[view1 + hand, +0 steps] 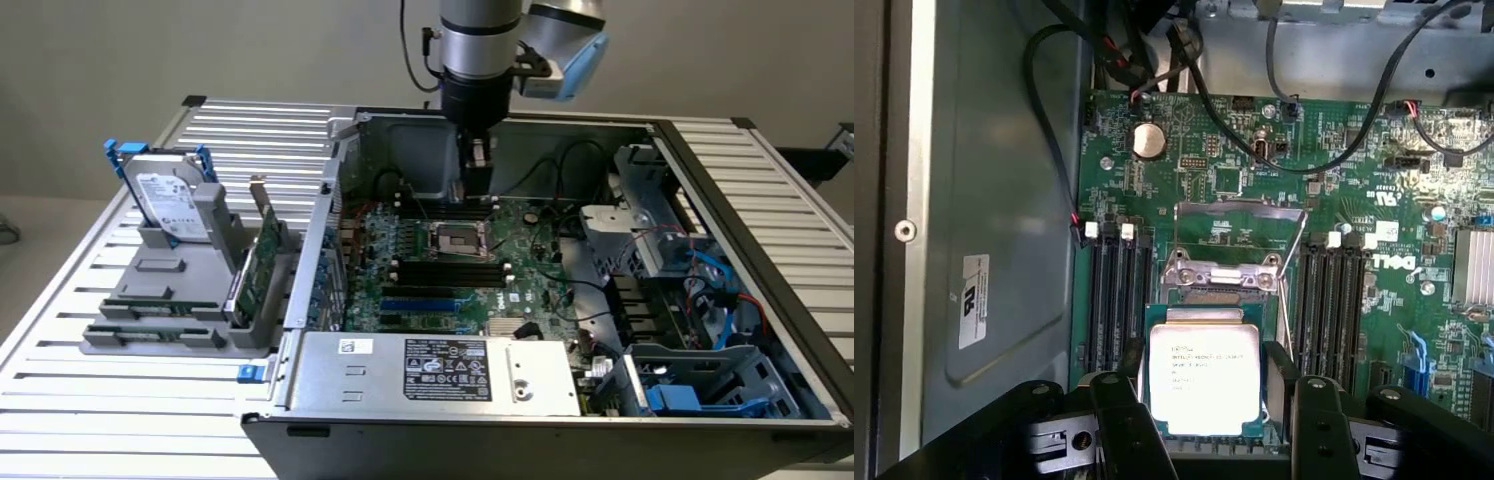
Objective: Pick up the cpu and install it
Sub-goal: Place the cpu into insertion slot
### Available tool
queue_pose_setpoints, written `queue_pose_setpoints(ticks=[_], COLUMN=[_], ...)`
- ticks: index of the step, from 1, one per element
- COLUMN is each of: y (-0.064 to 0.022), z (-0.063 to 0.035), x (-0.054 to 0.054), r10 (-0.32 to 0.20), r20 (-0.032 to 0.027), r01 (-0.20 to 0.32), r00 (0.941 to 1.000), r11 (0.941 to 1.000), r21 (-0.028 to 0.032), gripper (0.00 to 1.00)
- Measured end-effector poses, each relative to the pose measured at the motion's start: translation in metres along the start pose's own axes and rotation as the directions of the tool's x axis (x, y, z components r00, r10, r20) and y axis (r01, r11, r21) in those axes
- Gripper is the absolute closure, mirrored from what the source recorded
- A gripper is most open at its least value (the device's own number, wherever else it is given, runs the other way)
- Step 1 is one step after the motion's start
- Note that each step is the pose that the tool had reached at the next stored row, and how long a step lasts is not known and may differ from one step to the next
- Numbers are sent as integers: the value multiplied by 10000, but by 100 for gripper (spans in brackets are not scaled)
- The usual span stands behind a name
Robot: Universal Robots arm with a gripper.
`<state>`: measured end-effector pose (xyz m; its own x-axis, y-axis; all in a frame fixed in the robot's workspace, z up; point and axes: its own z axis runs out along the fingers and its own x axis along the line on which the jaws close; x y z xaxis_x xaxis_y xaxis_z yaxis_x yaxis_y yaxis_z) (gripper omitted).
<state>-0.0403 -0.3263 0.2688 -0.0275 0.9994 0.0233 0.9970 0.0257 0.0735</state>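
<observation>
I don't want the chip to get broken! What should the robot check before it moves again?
1. cpu held in gripper: ok, a finger on each side.
2. Socket lid raised: ok.
3. Socket centre dark and bare: ok.
4. Black cables away from the socket: ok.
5. cpu squared up with the socket: cannot tell.

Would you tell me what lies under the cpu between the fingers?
Around the cpu, the green motherboard and a metal socket frame show; whatever lies directly beneath it is covered.
</observation>
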Motion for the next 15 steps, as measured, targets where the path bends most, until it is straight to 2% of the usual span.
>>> queue_pose_setpoints(ticks=[6,15], y=[-65,-113], z=[10,102], x=[1,-42], r10=[175,575], r20=[10,41], r01=[-175,-575], r00=[9998,9983], r11=[9998,9983], r21=[47,43], gripper=[45,45])
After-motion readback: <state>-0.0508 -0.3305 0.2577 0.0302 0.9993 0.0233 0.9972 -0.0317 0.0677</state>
